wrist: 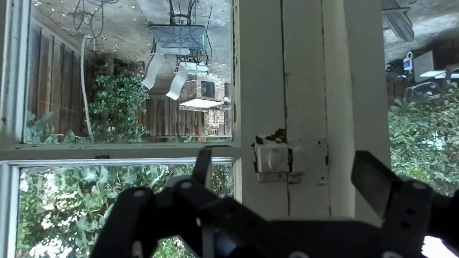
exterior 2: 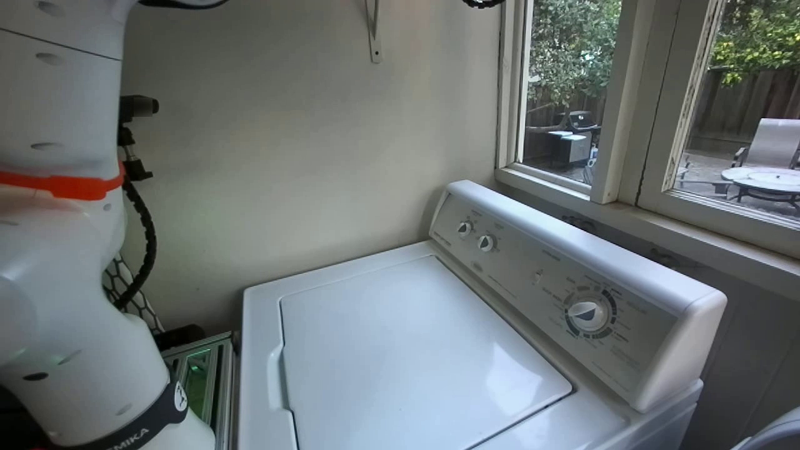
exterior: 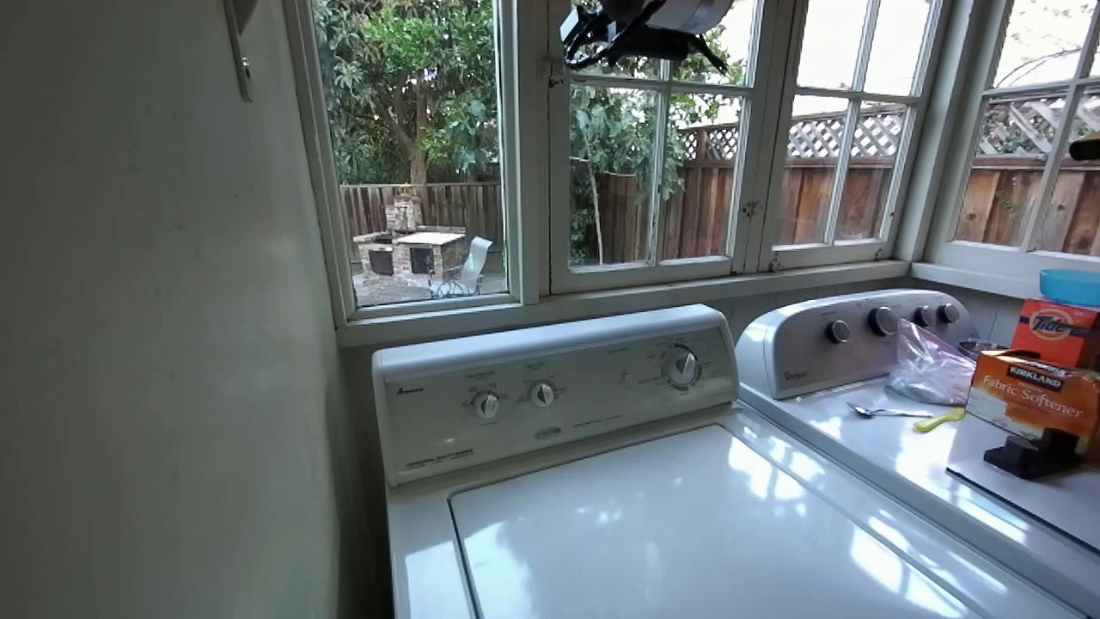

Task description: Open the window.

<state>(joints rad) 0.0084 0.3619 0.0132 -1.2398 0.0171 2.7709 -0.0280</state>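
The window, a white-framed gridded sash (exterior: 660,172), sits flush in its frame in an exterior view. Part of that sash (exterior 2: 669,125) also shows at the right edge of an exterior view. The wrist view is upside down; there the sash's stile (wrist: 261,89) carries a painted latch (wrist: 274,157) with chipped paint around it. My gripper (wrist: 283,157) stands open, its fingers (wrist: 373,182) spread to either side of the latch, with nothing gripped. Dark parts of the arm's end (exterior: 653,30) hang before the sash's upper panes; how far from the glass I cannot tell.
A washer (exterior: 644,524) stands below the sash, its raised control panel (exterior: 567,395) near the sill. Beside it is another machine (exterior: 859,344) with a fabric softener box (exterior: 1031,395) on top. A wall bracket (exterior 2: 375,37) juts out; an undivided pane (exterior: 412,129) adjoins the sash.
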